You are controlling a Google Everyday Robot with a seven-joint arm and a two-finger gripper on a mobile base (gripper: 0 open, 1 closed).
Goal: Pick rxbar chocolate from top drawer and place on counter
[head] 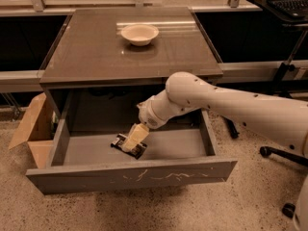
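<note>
The top drawer (130, 176) is pulled open below the counter (96, 52). The rxbar chocolate (121, 143), a dark flat bar, lies on the drawer floor left of the middle. My gripper (133, 139), with cream-coloured fingers, reaches down into the drawer from the right and sits right over the bar, covering its middle. The white arm comes in from the right edge of the view.
A cream bowl (139, 33) stands on the counter near the back. A cardboard box (32, 129) sits on the floor left of the drawer. A laptop stand (284, 4) and an office chair base (284, 153) are at the right.
</note>
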